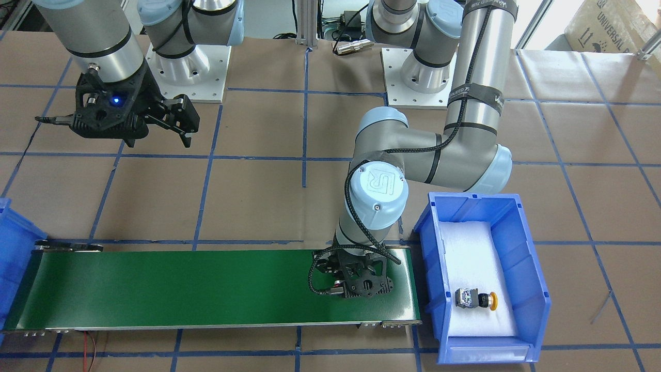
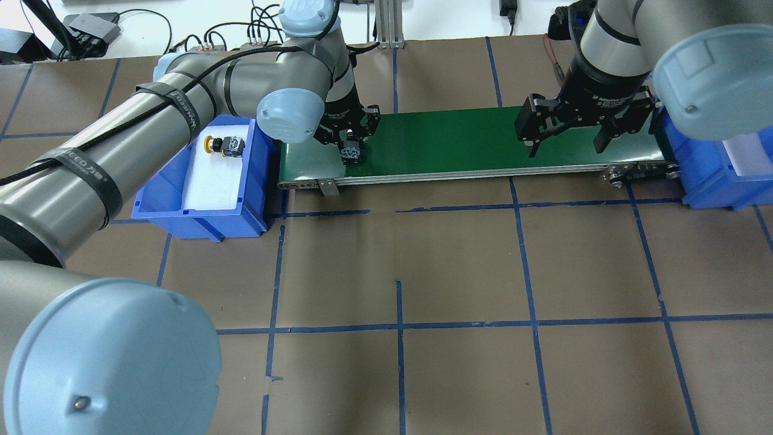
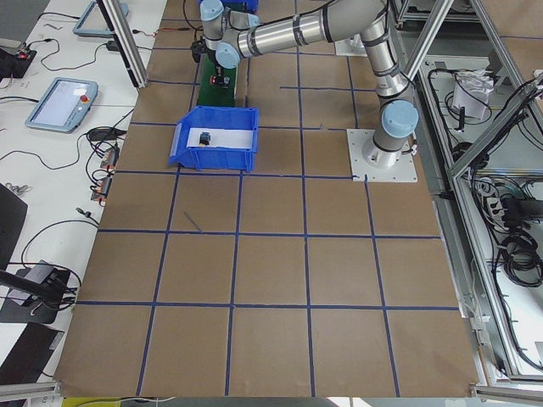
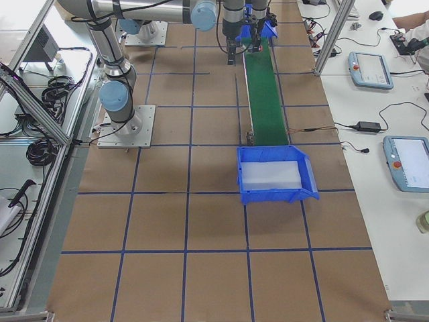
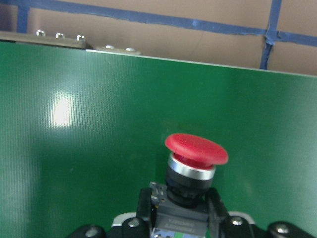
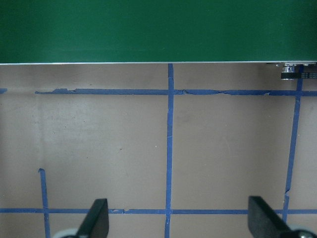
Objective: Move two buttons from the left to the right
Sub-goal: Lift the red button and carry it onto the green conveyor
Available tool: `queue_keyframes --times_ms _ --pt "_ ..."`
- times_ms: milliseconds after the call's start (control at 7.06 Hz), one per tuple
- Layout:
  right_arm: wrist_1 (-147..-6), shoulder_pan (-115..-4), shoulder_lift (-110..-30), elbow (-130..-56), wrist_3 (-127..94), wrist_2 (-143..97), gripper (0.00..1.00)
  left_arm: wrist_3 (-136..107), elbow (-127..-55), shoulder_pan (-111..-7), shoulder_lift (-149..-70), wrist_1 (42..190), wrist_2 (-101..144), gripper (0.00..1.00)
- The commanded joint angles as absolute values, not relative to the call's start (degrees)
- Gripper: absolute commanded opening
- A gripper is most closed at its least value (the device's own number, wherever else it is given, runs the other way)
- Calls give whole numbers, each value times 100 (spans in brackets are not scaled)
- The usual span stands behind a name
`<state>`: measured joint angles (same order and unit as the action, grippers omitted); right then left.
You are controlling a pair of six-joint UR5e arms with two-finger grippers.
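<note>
The red button is on its side between the fingers of my left gripper, which is shut on its grey contact block just over the left end of the green conveyor belt. Overhead, that gripper and the button's block show at the belt's near edge. I cannot tell whether the button touches the belt. The yellow button lies on its side on white foam in the left blue bin. My right gripper hangs open and empty above the bare table beside the belt.
A second blue bin with white foam stands at the belt's right end. The belt's near edge and roller show in the right wrist view above brown table paper with blue tape lines.
</note>
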<state>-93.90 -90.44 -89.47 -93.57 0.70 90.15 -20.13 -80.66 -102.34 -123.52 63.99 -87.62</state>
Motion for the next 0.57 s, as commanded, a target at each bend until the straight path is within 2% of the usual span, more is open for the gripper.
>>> queue_keyframes --times_ms 0,425 --pt "-9395 -9035 -8947 -9343 88 9009 100 -2013 -8077 -10222 -12305 6416 -8789 100" --pt "-9387 -9035 -8947 -9352 79 9017 100 -1325 -8112 -10030 -11683 6862 -8789 100"
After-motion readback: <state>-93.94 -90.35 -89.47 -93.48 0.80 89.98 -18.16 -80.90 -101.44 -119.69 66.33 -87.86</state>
